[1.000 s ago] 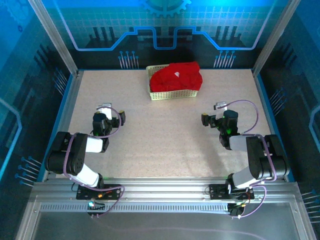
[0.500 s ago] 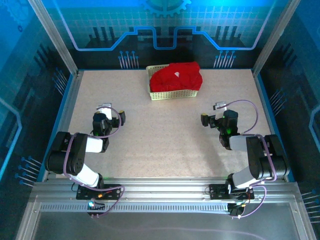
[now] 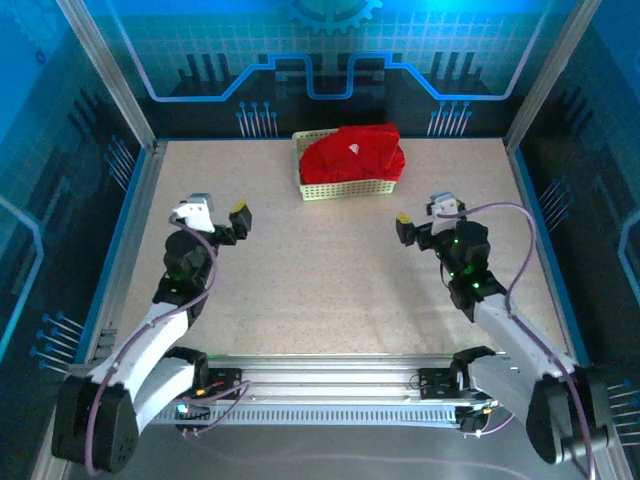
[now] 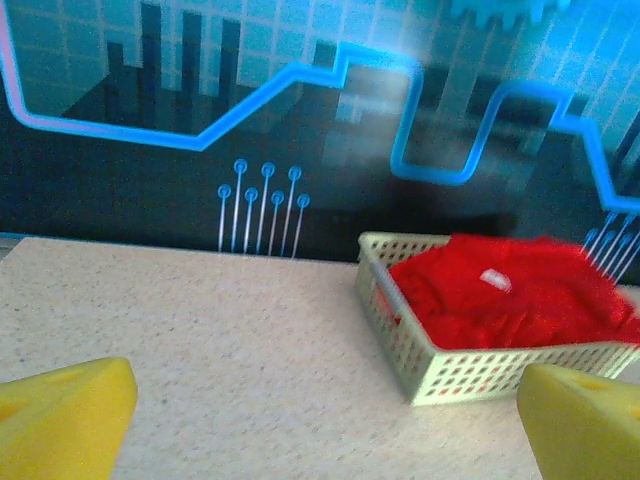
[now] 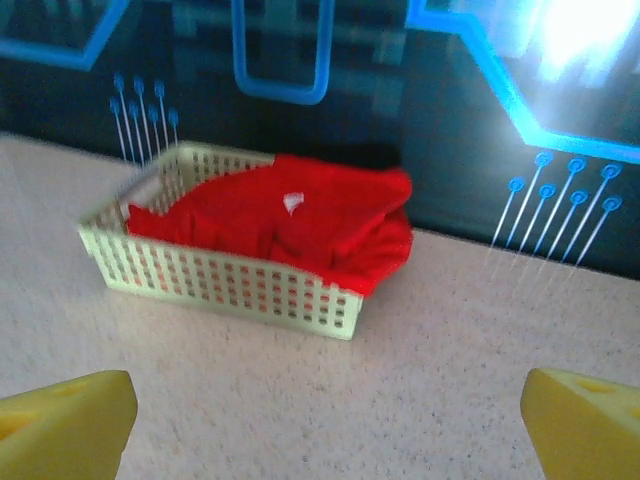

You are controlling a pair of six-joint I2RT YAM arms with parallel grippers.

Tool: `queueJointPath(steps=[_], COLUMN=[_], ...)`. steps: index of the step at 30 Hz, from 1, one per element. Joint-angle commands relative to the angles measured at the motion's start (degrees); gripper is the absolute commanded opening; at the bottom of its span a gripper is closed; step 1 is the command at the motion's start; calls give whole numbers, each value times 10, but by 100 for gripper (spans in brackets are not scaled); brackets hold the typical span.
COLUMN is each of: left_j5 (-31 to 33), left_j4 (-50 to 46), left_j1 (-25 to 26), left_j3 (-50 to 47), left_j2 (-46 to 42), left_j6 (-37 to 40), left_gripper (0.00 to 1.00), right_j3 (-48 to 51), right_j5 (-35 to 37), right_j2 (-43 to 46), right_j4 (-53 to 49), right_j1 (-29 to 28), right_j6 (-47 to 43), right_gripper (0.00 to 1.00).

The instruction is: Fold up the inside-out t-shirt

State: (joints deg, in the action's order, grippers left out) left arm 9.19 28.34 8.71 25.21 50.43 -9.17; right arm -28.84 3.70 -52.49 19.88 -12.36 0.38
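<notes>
top external view: the inside-out t-shirt (image 3: 350, 155) sits bunched in the basket (image 3: 345, 190) at 12 o'clock on the table (image 3: 320, 280), heaped over the rim because it is too big to lie flat inside. the left gripper (image 3: 218, 212) at 9 o'clock and the right gripper (image 3: 422, 215) at 3 o'clock hover with jaws spread, both pointed at the basket, probably ready to lift the cloth out.

left wrist view: the yellow fingertips (image 4: 65, 410) stand wide apart with nothing between them, and the t-shirt lies at 2 o'clock.

right wrist view: the t-shirt, white tag (image 5: 292, 202) uppermost, lies at 11 o'clock, well apart from the spread fingers. folding has not begun.
</notes>
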Motion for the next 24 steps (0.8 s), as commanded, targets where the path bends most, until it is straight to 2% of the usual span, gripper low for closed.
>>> queueJointPath(steps=[1, 2, 4, 5, 6, 7, 9, 10, 15, 19, 24], left_j5=[17, 21, 30, 54, 94, 95, 10, -29, -103, -100, -110], left_j4=[-184, -221, -311, -361, -412, -417, -369, -354, -360, -349, -346], left_j1=[1, 0, -3, -3, -3, -10, -26, -31, -30, -28, -25], left_j3=[61, 77, 119, 136, 154, 155, 140, 139, 180, 213, 263], left_j2=[-47, -55, -67, -68, -68, -71, -70, -60, 33, 117, 217], left_j6=[-135, -153, -168, -181, -212, -225, -215, -209, -210, -235, -249], left_gripper=[99, 99, 99, 99, 99, 99, 99, 99, 99, 99, 99], right_j3=[-73, -89, -128, -136, -134, -128, -125, -133, -232, -325, -479], right_j5=[6, -3, 26, 43, 23, -24, -91, -101, -39, 17, 37], right_j2=[52, 59, 62, 63, 64, 64, 50, 32, -93, -222, -410], right_j4=[-139, -167, -246, -267, -266, -255, -238, -241, -295, -303, -331], right_j1=[0, 2, 7, 11, 22, 43, 74, 78, 34, -21, -64], right_j6=[100, 114, 160, 184, 195, 199, 224, 223, 166, 136, 124], right_gripper=[100, 100, 100, 100, 100, 100, 100, 100, 100, 100, 99])
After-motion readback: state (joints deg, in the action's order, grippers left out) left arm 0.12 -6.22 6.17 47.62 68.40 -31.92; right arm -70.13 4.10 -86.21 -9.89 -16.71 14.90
